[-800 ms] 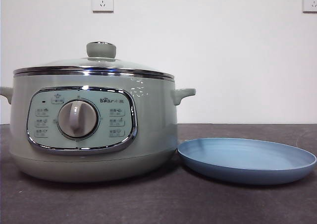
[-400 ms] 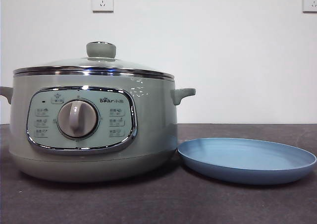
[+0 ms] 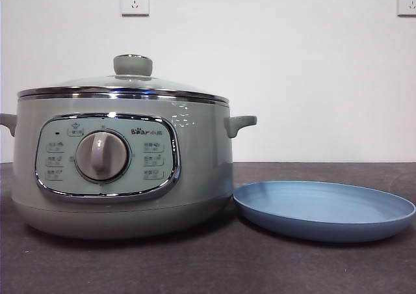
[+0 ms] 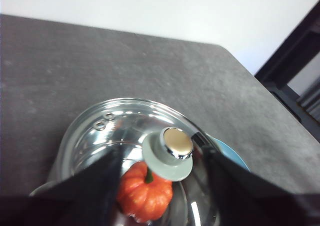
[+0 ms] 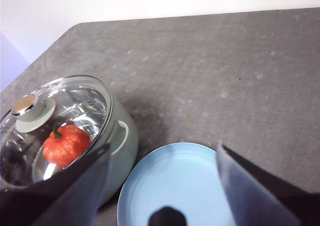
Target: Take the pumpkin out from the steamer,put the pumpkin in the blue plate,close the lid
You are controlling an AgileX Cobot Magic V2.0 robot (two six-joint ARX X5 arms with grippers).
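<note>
Lid on, pumpkin sealed inside

We hover our spread left gripper point(image 4: 162, 186) above the lid point(image 4: 125, 131); the pumpkin point(image 4: 145, 193) sits in the steamer point(image 3: 123, 170); off-centre, we risk slipping off the knob point(image 4: 170, 151).

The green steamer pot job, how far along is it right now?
Nothing is done yet. The domed glass lid sits on the sage-green steamer, the small orange pumpkin lies inside under the glass, and the light-blue plate holds nothing. In hand: the left gripper hangs open above the lid knob; the right gripper waits open over the plate. Left: lift lid, move pumpkin, close.
</note>
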